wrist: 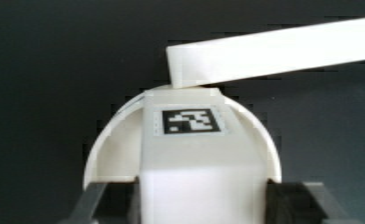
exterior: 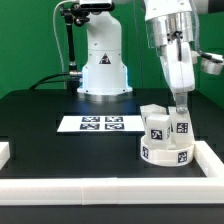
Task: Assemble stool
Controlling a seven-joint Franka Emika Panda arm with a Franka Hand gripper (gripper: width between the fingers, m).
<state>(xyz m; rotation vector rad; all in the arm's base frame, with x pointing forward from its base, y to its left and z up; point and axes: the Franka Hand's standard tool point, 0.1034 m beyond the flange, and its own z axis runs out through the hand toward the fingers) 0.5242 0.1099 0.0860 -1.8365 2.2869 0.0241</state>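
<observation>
The stool's round white disc seat (exterior: 166,153) lies on the black table at the exterior view's right, close to the corner of the border rails. Two tagged white legs stand upright on it. My gripper (exterior: 180,104) comes down from above and is shut on a third white leg (exterior: 182,127), held upright at the seat's far right edge beside the first two. In the wrist view this tagged leg (wrist: 191,140) fills the space between my dark fingers (wrist: 104,200), and my gripper (wrist: 197,208) clamps its sides. Where the leg's lower end meets the seat is hidden.
The marker board (exterior: 100,123) lies flat at the middle of the table. White border rails run along the front (exterior: 100,190), the right (exterior: 212,155) and the left (exterior: 5,152). A rail (wrist: 277,50) also shows beyond the leg. The arm's white base (exterior: 104,70) stands behind.
</observation>
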